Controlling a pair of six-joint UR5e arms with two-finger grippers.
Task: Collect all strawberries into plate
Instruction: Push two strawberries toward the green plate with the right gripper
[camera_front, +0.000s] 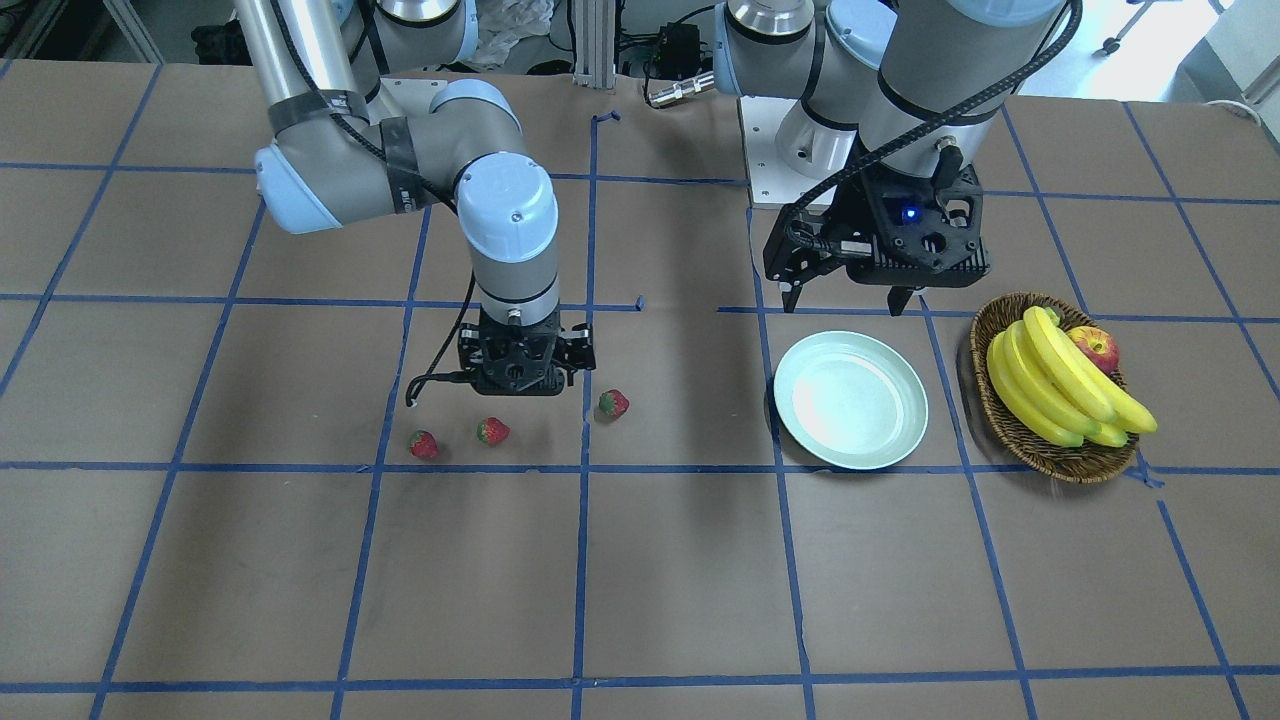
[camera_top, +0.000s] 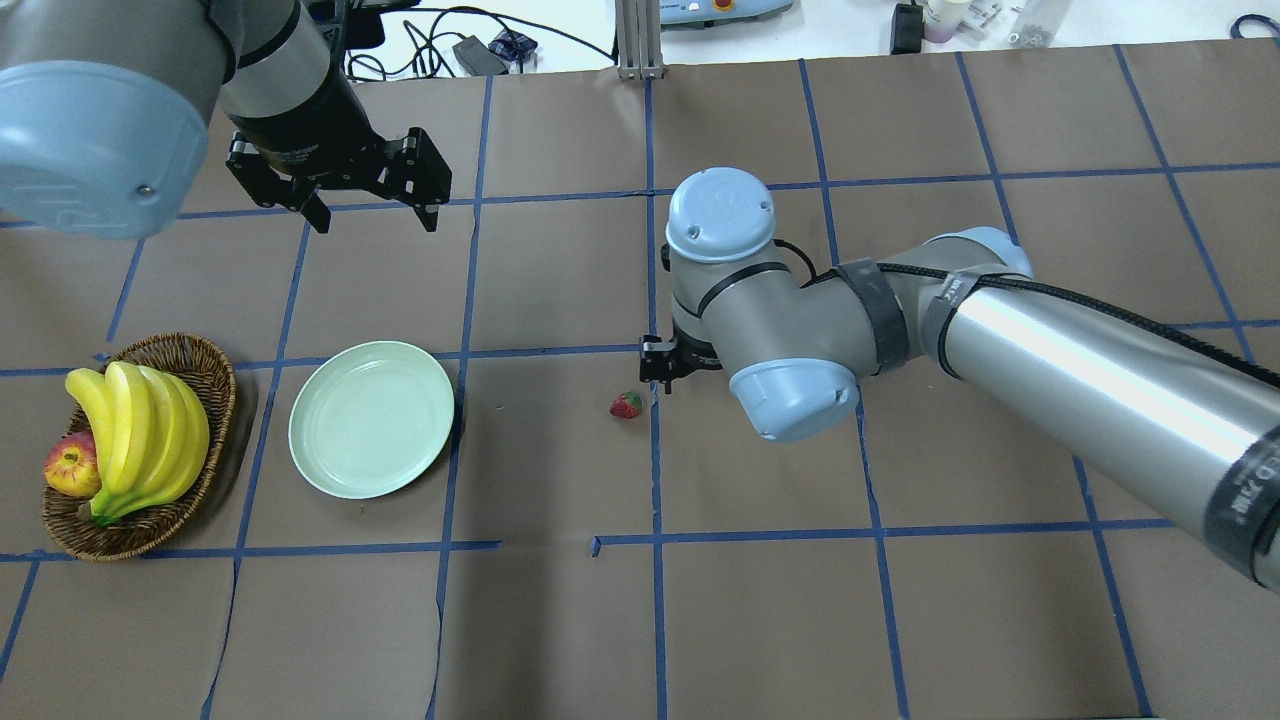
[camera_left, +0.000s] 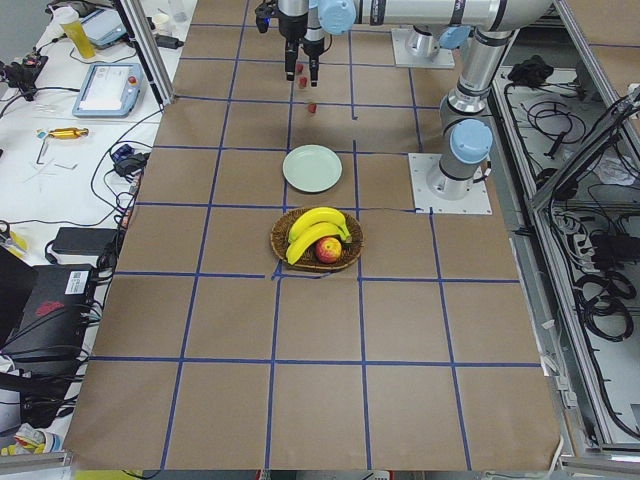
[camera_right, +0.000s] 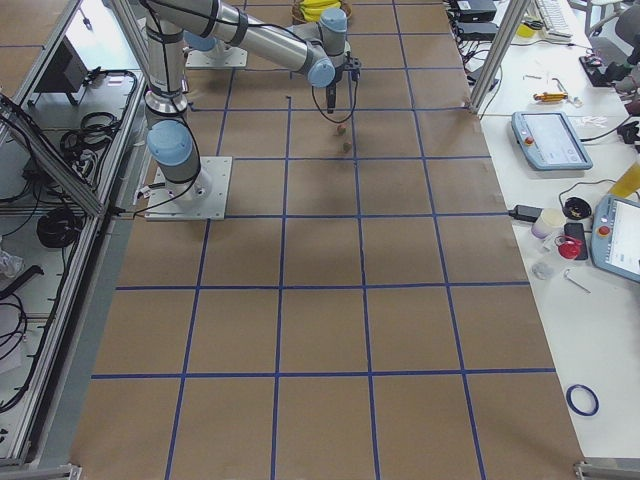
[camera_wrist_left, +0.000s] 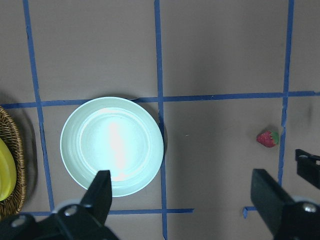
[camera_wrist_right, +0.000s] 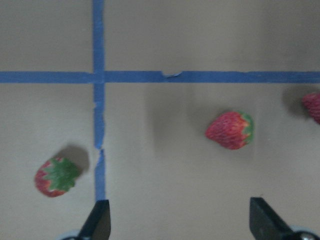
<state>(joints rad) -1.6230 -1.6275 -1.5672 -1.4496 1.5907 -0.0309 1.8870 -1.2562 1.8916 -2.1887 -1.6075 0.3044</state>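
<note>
Three red strawberries lie on the brown table: one, one and one. My right gripper hangs open and empty just above them. In the right wrist view its fingertips frame the table below a strawberry, with another at the left and a third at the right edge. The mint-white plate is empty. My left gripper is open and empty, raised behind the plate. The overhead view shows one strawberry; the right arm hides the others.
A brown wicker basket with bananas and an apple stands beside the plate, on the side away from the strawberries. Blue tape lines grid the brown table. Bare table lies between the plate and the nearest strawberry.
</note>
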